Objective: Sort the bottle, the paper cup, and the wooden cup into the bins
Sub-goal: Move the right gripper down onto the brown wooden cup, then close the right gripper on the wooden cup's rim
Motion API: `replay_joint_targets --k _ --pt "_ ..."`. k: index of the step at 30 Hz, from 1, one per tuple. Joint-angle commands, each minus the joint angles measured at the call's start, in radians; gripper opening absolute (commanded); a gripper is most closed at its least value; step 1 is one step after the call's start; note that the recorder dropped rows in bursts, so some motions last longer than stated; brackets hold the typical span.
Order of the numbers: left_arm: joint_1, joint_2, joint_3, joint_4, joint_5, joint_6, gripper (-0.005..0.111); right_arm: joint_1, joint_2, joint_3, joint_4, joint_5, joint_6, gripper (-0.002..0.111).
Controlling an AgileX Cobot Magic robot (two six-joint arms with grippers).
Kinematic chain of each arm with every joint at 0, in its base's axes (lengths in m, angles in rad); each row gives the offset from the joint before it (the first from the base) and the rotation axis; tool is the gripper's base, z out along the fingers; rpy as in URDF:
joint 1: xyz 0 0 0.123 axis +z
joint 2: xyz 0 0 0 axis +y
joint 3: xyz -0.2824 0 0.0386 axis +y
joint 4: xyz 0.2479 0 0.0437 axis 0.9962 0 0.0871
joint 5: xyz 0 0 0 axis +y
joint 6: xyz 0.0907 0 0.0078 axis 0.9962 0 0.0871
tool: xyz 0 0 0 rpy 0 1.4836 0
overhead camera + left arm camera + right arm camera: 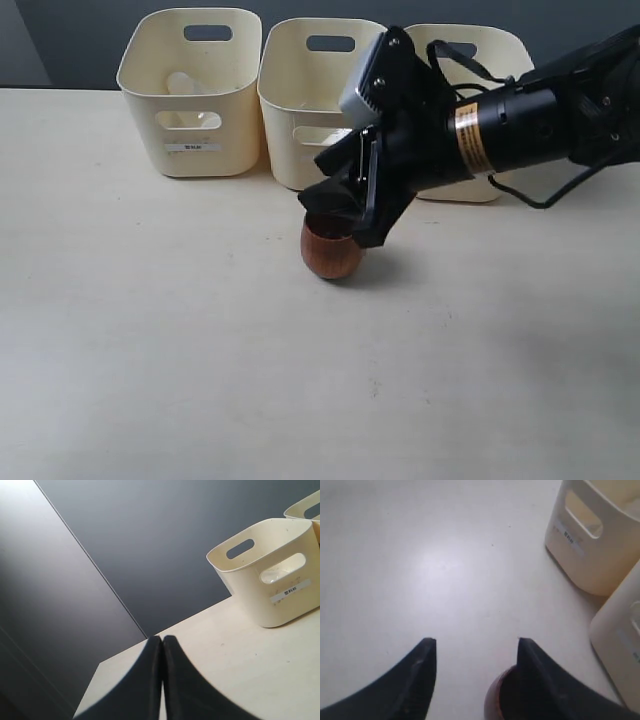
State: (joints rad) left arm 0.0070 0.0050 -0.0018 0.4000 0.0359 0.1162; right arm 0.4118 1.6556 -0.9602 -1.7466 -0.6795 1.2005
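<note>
One item, the wooden cup (pixel 331 253), is sitting upright on the table (pixel 150 350) at the centre of the exterior frame, just in front of the middle of three bins (pixel 312 100). Half open, the right gripper (pixel 345 205) is hanging right over its rim, holding nothing; in the right wrist view one finger (pixel 540 680) is overlapping the cup's edge while the other is standing clear. Closing off-centre like this could likely tip or roll the rounded cup. Fingers pressed together, the left gripper (pixel 162 680) is carrying nothing.
</note>
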Motion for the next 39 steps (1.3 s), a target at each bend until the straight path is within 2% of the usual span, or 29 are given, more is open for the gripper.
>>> replay_joint_targets --k 1,7,12,19,39 --pt "0.0 -0.005 0.002 -0.005 -0.006 -0.003 0.0 -0.004 -0.005 0.044 0.002 0.013 -0.044 0.049" --pt "0.0 -0.005 0.002 -0.005 -0.006 -0.003 0.0 -0.004 -0.005 0.068 0.002 0.048 -0.087 0.049" --pt "0.0 -0.005 0.002 -0.005 -0.006 -0.003 0.0 -0.004 0.02 0.068 0.002 0.08 -0.087 0.059" --pt "0.0 -0.005 0.002 -0.005 -0.006 -0.003 0.0 -0.004 0.113 0.067 0.002 0.152 -0.109 0.059" --pt "0.0 -0.005 0.002 -0.005 -0.006 -0.003 0.0 -0.002 0.155 0.036 0.008 0.128 -0.111 0.059"
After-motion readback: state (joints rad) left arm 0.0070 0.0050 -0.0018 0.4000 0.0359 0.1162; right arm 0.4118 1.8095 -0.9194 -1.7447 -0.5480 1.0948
